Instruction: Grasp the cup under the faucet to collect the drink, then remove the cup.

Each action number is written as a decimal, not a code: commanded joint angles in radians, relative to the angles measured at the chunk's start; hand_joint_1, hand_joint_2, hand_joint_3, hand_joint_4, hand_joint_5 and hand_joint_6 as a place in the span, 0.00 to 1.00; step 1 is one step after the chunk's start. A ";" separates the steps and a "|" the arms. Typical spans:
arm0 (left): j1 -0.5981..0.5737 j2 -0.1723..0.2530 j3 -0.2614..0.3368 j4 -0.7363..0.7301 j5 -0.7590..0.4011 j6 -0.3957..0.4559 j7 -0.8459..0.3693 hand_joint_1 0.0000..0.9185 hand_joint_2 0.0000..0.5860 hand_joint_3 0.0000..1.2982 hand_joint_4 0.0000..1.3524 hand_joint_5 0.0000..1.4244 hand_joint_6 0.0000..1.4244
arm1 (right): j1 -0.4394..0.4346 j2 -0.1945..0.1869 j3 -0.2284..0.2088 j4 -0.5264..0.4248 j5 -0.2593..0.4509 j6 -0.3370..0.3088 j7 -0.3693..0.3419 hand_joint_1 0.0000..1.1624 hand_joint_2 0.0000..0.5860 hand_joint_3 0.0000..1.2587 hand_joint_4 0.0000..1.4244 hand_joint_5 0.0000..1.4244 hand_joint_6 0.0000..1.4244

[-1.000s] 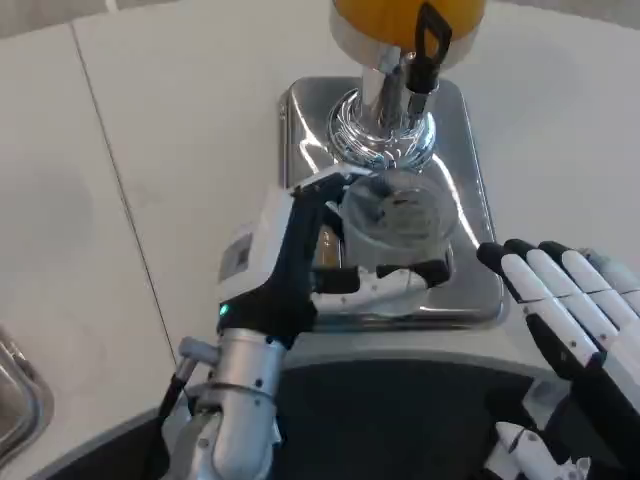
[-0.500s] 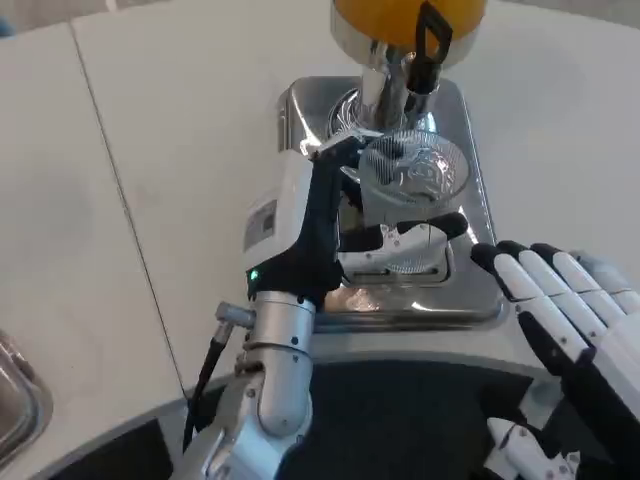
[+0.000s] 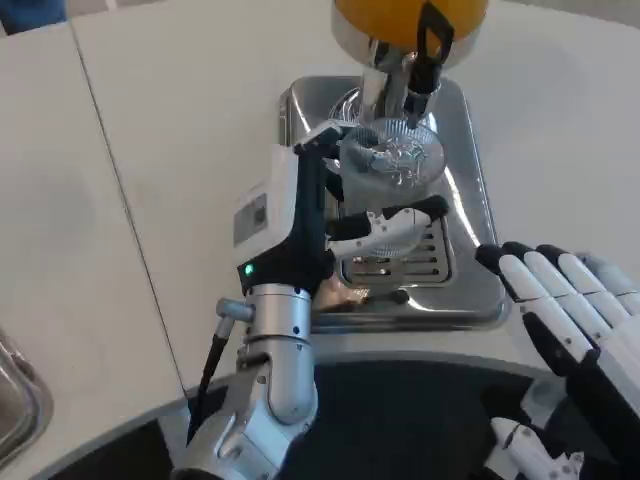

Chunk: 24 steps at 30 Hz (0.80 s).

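Observation:
A clear plastic cup (image 3: 393, 170) stands over the steel drip tray (image 3: 470, 200), just below the dispenser's faucet (image 3: 418, 75) with its black lever. My left hand (image 3: 335, 215) holds the cup, its fingers wrapped around the wall from the left and front. The orange drink tank (image 3: 400, 20) sits above at the top edge. My right hand (image 3: 570, 310) hovers open at the lower right, fingers straight and close together, off the tray's near right corner. I cannot tell whether any liquid is in the cup.
The tray has a slotted grille (image 3: 410, 255) in front of the cup. White table (image 3: 150, 150) spreads to the left. A metal object's rim (image 3: 15, 400) shows at the lower left edge.
My left hand has carried the cup away from me and slightly left, up under the faucet. The right hand has barely moved.

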State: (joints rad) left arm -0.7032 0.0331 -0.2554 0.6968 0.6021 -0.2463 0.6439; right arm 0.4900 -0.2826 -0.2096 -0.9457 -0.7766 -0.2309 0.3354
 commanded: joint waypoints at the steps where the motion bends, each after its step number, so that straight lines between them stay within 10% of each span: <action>1: 0.029 -0.019 -0.026 -0.015 0.012 -0.007 0.033 0.76 0.00 0.90 0.81 0.94 1.00 | 0.003 -0.004 -0.007 -0.013 0.005 0.015 0.014 0.14 0.92 0.00 0.00 0.00 0.00; 17: 0.040 -0.043 -0.063 -0.016 0.045 0.044 0.113 0.77 0.00 0.87 0.78 0.93 1.00 | -0.007 -0.008 -0.002 -0.026 0.001 0.036 0.035 0.14 0.92 0.00 0.00 0.00 0.00; 21: 0.036 -0.042 -0.066 0.001 0.038 0.040 0.107 0.75 0.00 0.71 0.78 0.89 1.00 | -0.007 -0.001 -0.002 -0.029 -0.001 0.042 0.034 0.14 0.92 0.00 0.00 0.00 0.00; 24: 0.034 -0.037 -0.066 0.009 0.032 0.032 0.096 0.70 0.01 0.52 0.58 0.77 0.94 | -0.007 0.007 0.009 -0.028 -0.011 0.046 0.032 0.14 0.92 0.00 0.00 0.00 0.00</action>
State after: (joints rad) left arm -0.6629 -0.0007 -0.3169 0.6941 0.6377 -0.2064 0.7477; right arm 0.4766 -0.2815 -0.2086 -0.9580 -0.7788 -0.1910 0.3632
